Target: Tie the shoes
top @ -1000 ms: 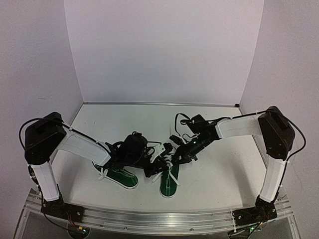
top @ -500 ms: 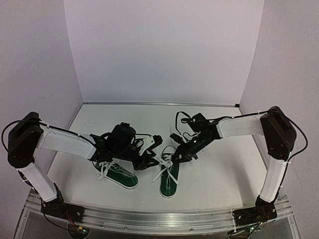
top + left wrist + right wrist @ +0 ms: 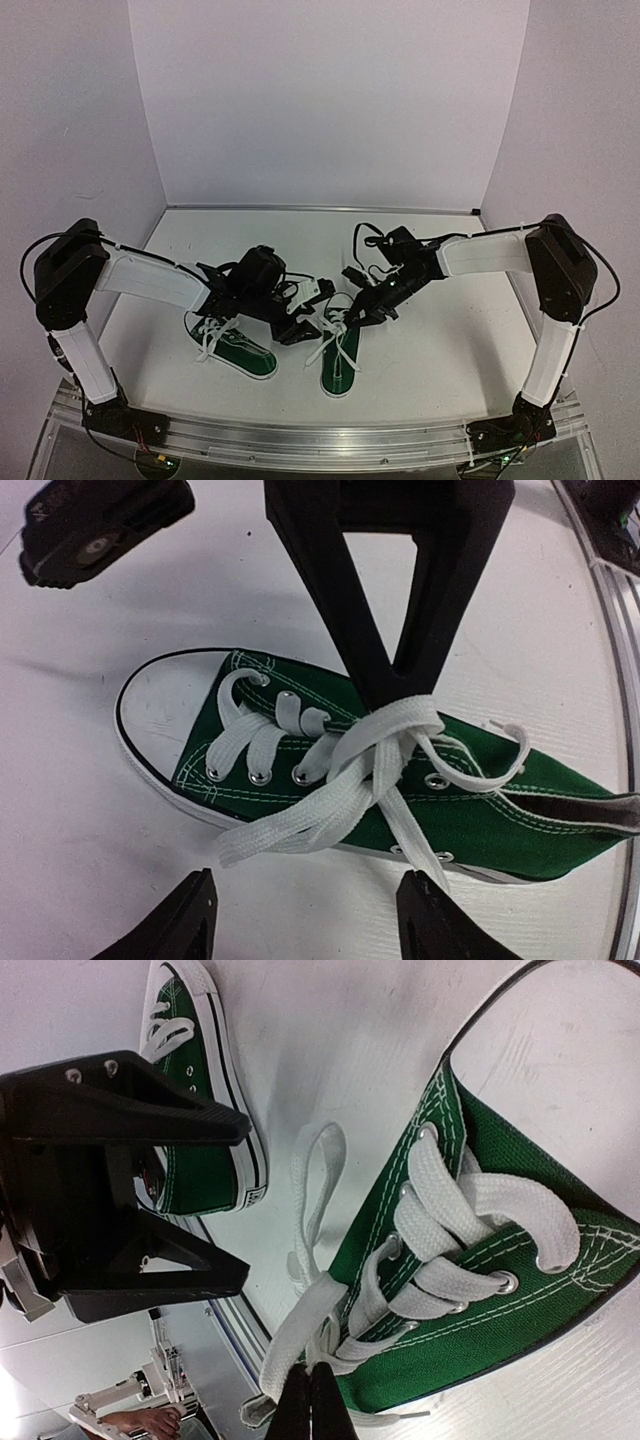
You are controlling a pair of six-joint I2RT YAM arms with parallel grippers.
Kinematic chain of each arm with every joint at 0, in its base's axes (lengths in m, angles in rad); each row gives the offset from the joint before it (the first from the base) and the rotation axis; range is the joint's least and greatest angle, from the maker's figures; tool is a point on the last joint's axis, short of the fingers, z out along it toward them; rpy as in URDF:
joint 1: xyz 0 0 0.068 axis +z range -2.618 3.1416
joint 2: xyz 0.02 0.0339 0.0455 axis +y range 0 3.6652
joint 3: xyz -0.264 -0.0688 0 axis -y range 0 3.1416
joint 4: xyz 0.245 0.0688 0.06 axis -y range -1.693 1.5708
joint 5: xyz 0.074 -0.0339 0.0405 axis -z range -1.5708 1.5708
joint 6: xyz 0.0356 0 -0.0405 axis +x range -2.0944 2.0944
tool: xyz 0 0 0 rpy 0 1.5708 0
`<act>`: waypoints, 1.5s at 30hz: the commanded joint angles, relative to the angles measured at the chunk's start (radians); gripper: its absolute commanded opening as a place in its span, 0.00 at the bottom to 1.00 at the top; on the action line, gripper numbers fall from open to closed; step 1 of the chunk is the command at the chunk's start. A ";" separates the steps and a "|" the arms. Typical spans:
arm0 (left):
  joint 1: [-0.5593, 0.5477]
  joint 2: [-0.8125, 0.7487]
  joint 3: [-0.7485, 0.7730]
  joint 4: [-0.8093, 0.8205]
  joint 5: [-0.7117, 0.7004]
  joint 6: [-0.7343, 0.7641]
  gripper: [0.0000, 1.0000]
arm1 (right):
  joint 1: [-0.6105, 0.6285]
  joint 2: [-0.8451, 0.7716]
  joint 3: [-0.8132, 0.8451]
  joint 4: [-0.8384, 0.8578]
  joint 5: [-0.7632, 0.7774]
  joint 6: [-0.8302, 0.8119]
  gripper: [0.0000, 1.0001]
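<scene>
Where the shoes lie: both on the white surface [image 3: 440,345], low in the top view; one shoe [image 3: 341,368] at lower centre, the other shoe [image 3: 243,354] just left of it, the two apart
Lace: white lace [image 3: 390,730] of the lower-centre shoe crossed over the tongue, loose ends trailing onto the surface
Left jaws: spread wide, holding nothing, hovering over the lower-centre shoe
Right jaws: pressed together, tips pinching the lace at its crossing
Second shoe: upper left of the right wrist view, neither arm touching it
</scene>
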 commanded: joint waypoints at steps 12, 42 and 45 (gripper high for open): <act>0.005 0.145 0.191 -0.119 0.024 0.226 0.66 | -0.006 -0.055 -0.016 0.002 0.012 0.005 0.00; 0.054 0.045 0.077 -0.167 -0.042 0.222 0.00 | -0.065 -0.110 -0.098 -0.028 0.052 -0.017 0.00; 0.060 0.034 0.068 -0.164 -0.046 0.213 0.00 | -0.075 -0.127 -0.119 -0.039 0.061 -0.023 0.00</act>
